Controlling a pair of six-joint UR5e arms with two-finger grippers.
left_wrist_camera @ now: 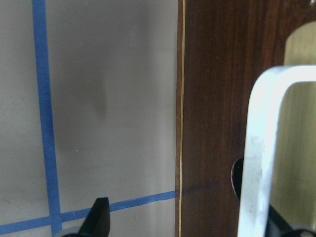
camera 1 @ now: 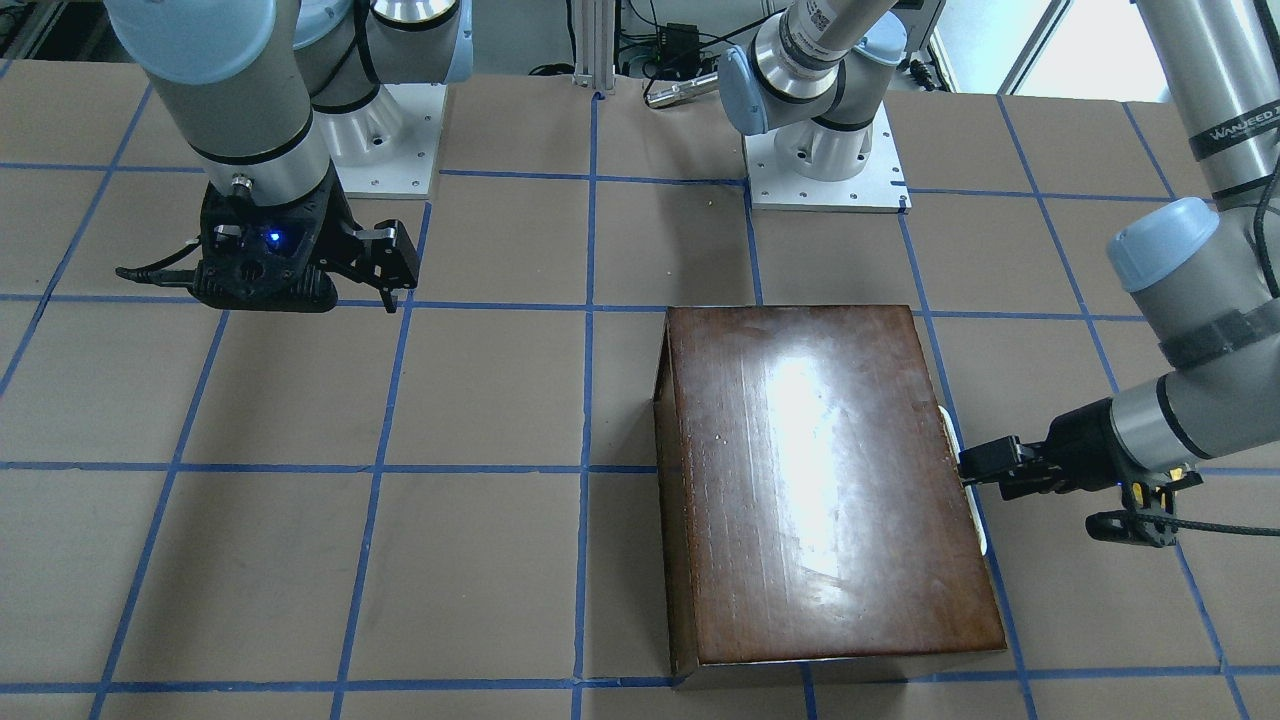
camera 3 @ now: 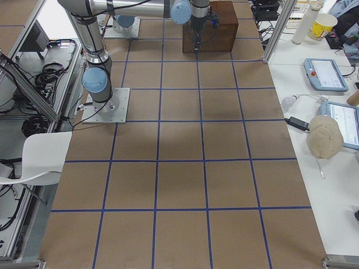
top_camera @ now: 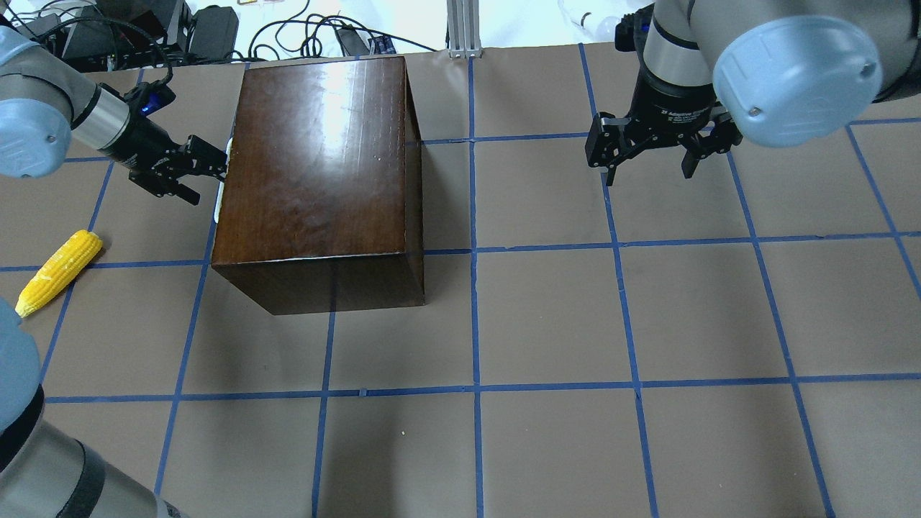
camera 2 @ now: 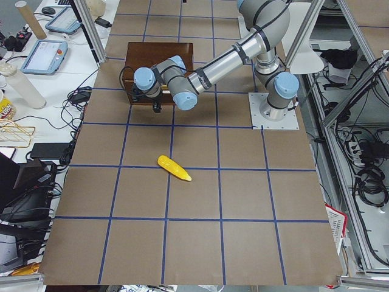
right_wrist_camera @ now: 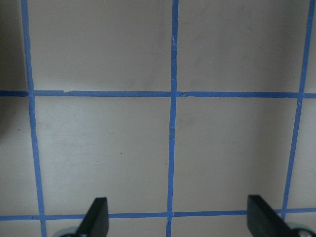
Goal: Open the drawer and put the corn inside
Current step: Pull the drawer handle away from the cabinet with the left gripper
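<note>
The glossy dark-brown box (top_camera: 316,158) stands on the table with its drawer shut. The drawer's dark front panel (left_wrist_camera: 222,98) and white handle (left_wrist_camera: 261,148) fill the right part of the left wrist view. My left gripper (top_camera: 209,173) is open, right at the handle (top_camera: 224,180) on the box's left side. One fingertip (left_wrist_camera: 98,217) shows and the other is hidden behind the handle. The yellow corn (top_camera: 59,272) lies on the table near the left edge, apart from the box. My right gripper (top_camera: 651,169) is open and empty, hanging above bare table to the right.
The table is brown paper with a grid of blue tape. The arm bases (camera 1: 825,170) sit on white plates at the robot's side. Cables and gear (top_camera: 216,29) lie beyond the far edge.
</note>
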